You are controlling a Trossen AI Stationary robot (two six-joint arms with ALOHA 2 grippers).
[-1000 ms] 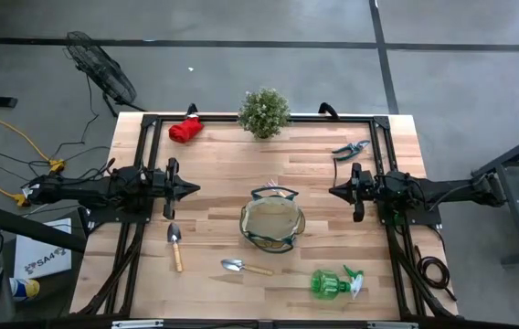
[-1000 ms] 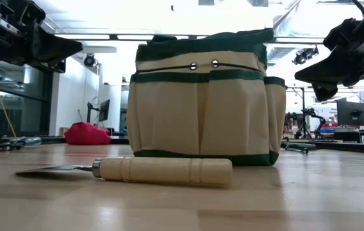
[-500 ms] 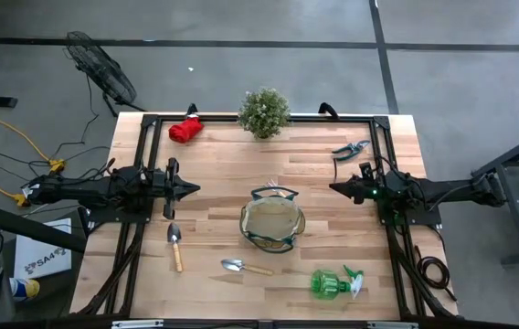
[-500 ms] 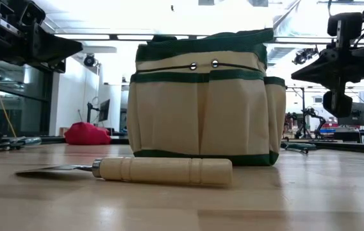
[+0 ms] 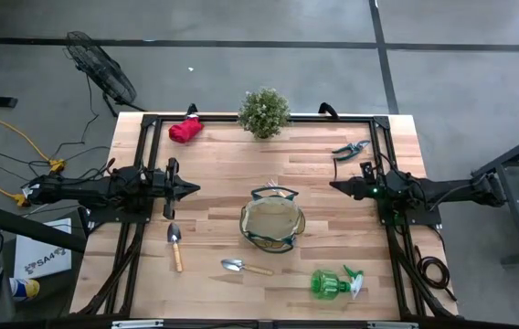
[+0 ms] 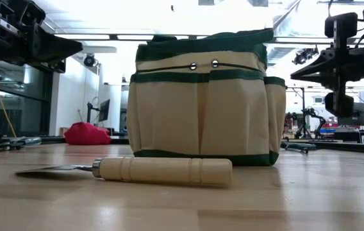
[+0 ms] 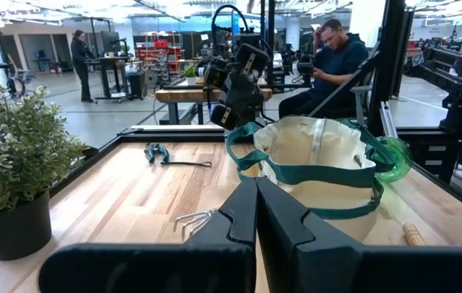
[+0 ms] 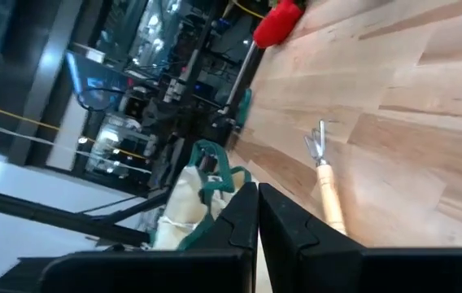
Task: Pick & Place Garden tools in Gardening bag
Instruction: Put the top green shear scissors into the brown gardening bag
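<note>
Now left arm waits above table, right arm turns its gripper. Left gripper (image 5: 194, 189) pinched tight, holding nothing. Right gripper (image 5: 334, 187) same. Gardening bag (image 5: 272, 225) sits between them. Trowels (image 5: 175, 245) (image 5: 244, 267), spray bottle (image 5: 333, 283) near front edge. Shears (image 5: 351, 148), red gloves (image 5: 185, 130) far back.

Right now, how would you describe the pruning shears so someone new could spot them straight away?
Start at the tan gardening bag in the middle of the table, then look towards the far right corner. The pruning shears lie there alone, just beyond the right claw; they are the only grey-green tool, with no wooden handle.
</note>
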